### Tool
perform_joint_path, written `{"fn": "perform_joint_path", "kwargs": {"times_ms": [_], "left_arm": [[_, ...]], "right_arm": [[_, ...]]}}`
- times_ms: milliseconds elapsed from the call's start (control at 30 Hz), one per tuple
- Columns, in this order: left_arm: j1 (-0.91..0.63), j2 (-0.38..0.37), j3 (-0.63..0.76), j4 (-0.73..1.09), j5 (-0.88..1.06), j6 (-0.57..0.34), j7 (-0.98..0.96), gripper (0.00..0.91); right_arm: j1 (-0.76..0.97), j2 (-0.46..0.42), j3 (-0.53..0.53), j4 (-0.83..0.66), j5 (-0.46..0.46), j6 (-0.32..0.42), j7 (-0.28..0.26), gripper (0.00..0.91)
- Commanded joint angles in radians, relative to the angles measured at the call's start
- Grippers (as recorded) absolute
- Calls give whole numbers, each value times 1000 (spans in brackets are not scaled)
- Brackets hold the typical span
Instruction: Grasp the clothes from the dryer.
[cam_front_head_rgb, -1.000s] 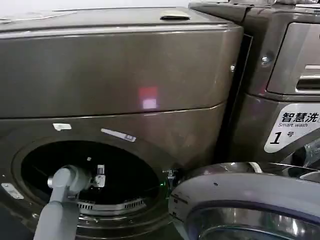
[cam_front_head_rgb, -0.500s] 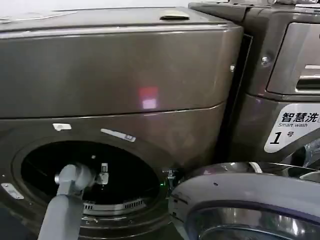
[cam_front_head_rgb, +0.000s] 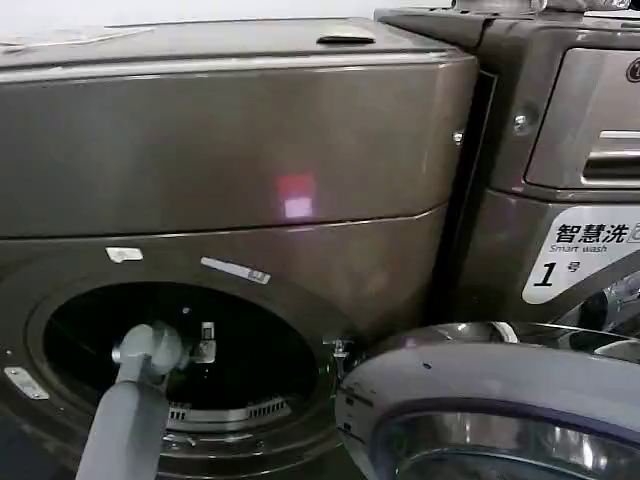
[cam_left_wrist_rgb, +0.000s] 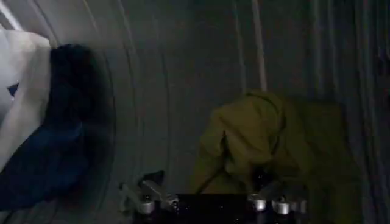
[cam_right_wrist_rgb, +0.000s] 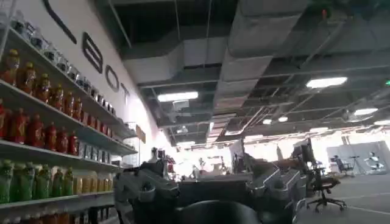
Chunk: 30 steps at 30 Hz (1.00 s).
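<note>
The dryer (cam_front_head_rgb: 240, 150), bronze-grey with a flat top, has its round porthole (cam_front_head_rgb: 180, 360) standing open, and the left arm (cam_front_head_rgb: 125, 430) reaches through that opening into the dark drum. From the left wrist camera, three pieces of the clothes lie inside the drum: one yellow-green piece (cam_left_wrist_rgb: 262, 146) bunched against the ribbed drum wall (cam_left_wrist_rgb: 183, 79), one dark navy piece (cam_left_wrist_rgb: 55, 146), and one white piece (cam_left_wrist_rgb: 21, 91) lying against the navy one, both well apart from the yellow-green one. The left gripper (cam_left_wrist_rgb: 210, 198) has its jaws spread wide and holds nothing; one finger tip sits at the lower fold of the yellow-green piece, the other over bare drum wall. The open door (cam_front_head_rgb: 490, 400) hangs beside the porthole. One second machine (cam_front_head_rgb: 560, 150), bearing a white "1" sticker (cam_front_head_rgb: 580, 250), stands next to the dryer. The right gripper (cam_right_wrist_rgb: 207, 189) is away from the dryer, pointing up toward shelves of bottles (cam_right_wrist_rgb: 42, 122); whether it is open I cannot tell.
</note>
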<state>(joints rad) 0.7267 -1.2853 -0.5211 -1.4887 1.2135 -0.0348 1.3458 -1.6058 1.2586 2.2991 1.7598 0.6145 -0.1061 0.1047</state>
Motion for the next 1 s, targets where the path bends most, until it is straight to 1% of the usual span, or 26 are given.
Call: {"fn": "perform_joint_path", "kwargs": {"times_ms": [33,833,1000], "left_arm": [[-4,3,0,47,-22,10,2,0],[-10,10,-1,28,-97,33,2,0],[-16,12,-1,3,-160,70,-8,0]], "right_arm": [[2,-1,-2,2,0,0,1,907],[0,-11,-1,-3,-1,-1,2,907],[0,-12,-3,-2,1,-1,2,907]]}}
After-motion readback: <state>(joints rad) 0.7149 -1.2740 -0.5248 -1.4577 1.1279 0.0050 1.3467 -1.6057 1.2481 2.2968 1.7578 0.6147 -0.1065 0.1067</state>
